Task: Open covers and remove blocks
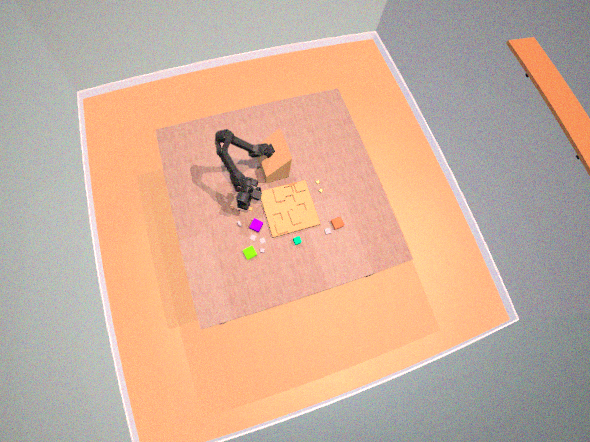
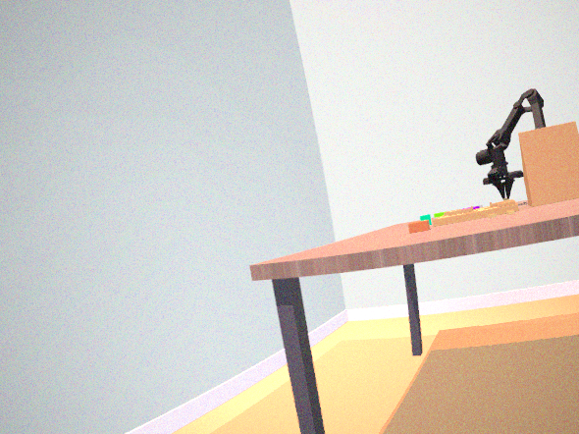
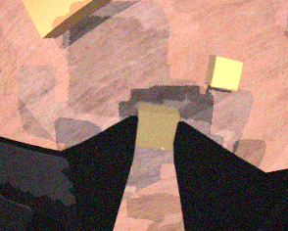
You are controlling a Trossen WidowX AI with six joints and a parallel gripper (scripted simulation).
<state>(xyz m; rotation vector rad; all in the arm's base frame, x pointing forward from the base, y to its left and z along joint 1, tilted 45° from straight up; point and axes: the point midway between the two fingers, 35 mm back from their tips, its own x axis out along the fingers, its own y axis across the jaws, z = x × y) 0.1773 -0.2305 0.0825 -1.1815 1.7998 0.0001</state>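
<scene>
My gripper (image 2: 506, 198) (image 3: 156, 126) points down, low over the table beside the board's left edge in the top view. It is shut on a small yellow block (image 3: 158, 131). Whether that block touches the table is unclear. Another small yellow block (image 3: 226, 73) (image 1: 250, 209) rests on the table close by. The flat yellow puzzle board (image 1: 310, 210) (image 3: 51, 12) has dark angular track lines; its covers and wells are too small to tell apart. Two small yellow blocks (image 1: 317, 182) (image 1: 321, 190) lie on the table beyond the board's right side.
A tall orange-brown box (image 1: 281, 150) (image 2: 550, 167) stands behind the board. Around the board lie purple (image 1: 256, 225), green (image 1: 250, 252), teal (image 1: 297, 240) and orange (image 1: 338, 223) blocks and several small whitish cubes (image 1: 262, 240) (image 1: 328, 231).
</scene>
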